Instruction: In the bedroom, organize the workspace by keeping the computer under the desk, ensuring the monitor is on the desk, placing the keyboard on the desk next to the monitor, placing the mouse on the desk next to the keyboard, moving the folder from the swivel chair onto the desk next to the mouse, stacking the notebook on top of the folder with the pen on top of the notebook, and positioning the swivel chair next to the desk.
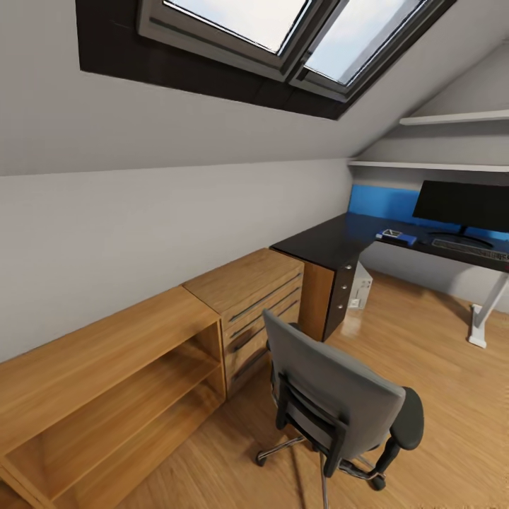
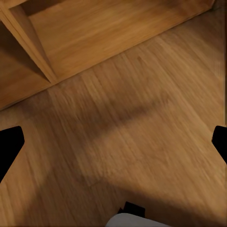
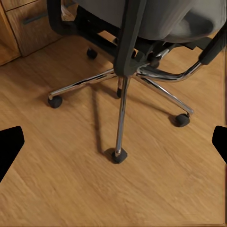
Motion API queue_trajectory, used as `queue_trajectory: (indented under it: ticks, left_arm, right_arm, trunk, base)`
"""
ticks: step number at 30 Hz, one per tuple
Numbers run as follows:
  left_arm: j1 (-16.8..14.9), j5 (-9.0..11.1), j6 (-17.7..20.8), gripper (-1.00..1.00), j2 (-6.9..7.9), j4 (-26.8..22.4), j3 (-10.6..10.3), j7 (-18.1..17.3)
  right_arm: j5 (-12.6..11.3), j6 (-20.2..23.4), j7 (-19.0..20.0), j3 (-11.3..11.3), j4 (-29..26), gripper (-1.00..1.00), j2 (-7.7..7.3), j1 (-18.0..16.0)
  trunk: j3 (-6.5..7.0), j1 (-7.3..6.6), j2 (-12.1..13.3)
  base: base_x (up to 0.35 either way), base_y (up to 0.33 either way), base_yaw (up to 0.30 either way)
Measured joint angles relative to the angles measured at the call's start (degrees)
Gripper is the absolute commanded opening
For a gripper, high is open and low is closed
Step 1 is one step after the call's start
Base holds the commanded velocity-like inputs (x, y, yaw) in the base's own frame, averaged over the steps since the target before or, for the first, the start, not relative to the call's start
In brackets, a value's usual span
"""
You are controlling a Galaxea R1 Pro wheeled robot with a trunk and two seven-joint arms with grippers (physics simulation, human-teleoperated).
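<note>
The grey swivel chair (image 1: 339, 403) stands on the plank floor in front of me, its back turned to me, well short of the desk (image 1: 325, 244). On the black desk top at the far right stands the monitor (image 1: 463, 205), with the keyboard (image 1: 463, 245) in front of it. To their left lies the blue folder (image 1: 400, 239) with the small flat notebook (image 1: 391, 233) on top. The pale computer (image 1: 362, 286) sits under the desk. The pen and mouse are too small to make out. My left gripper (image 2: 113, 144) hangs open over bare floor. My right gripper (image 3: 113, 144) is open above the chair's chrome base (image 3: 120, 90).
Light oak drawers (image 1: 258, 297) and a low open oak shelf unit (image 1: 106, 396) line the sloped wall on the left, close beside the chair. The shelf's lower board (image 2: 94, 33) lies just past the left gripper. Open floor (image 1: 424, 353) stretches between chair and desk, whose white leg (image 1: 484, 318) stands far right.
</note>
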Motion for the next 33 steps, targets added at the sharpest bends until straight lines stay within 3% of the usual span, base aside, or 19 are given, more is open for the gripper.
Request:
queue_trajectory:
  ticks: [33]
  left_arm:
    - [0.00, -0.01, 0.00, 1.00, 0.00, 0.00, 0.00, -0.07]
  right_arm:
    - [-0.04, 0.00, -0.02, -0.06, 0.00, 1.00, -0.08, 0.01]
  trunk:
    - [0.00, 0.00, 0.00]
  base:
    - [0.000, 0.000, -0.257]
